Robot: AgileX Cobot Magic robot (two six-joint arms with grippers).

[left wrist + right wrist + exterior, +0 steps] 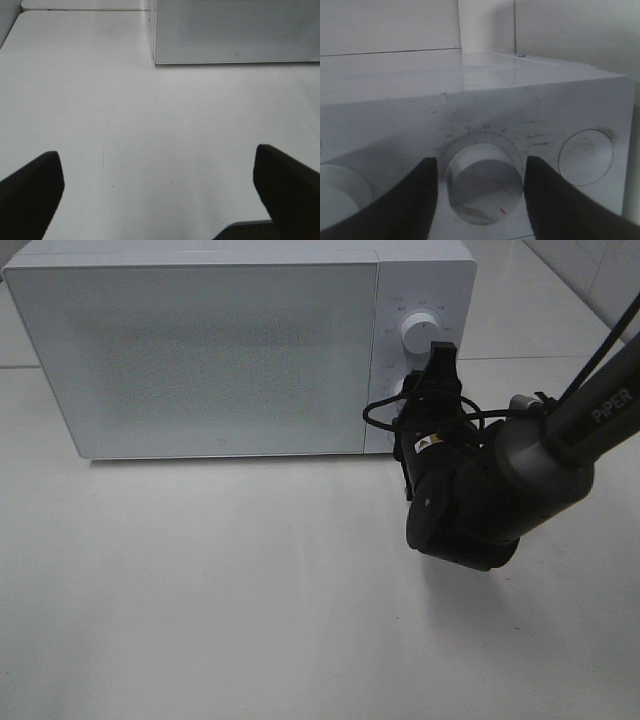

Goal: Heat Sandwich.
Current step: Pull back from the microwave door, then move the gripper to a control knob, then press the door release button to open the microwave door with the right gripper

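White counter point(250, 590) is stretching out wide in front of the microwave point(200, 350), so loads of room there. The sandwich isn't showing in any view, and the microwave door is sitting shut. Right hand point(480, 165) is straddling the lower dial point(482, 185), fingers point(555, 200) hugging its edges, but I can't tell if it's actually squeezing. Left hand point(156, 152) is hanging released, fingers spread wide over the counter, well short of the microwave's bottom front edge.

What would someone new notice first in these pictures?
A big white microwave, door closed, stands at the back of the table. The right hand reaches its control panel, fingers flanking a dial. The left hand hovers open over the table.
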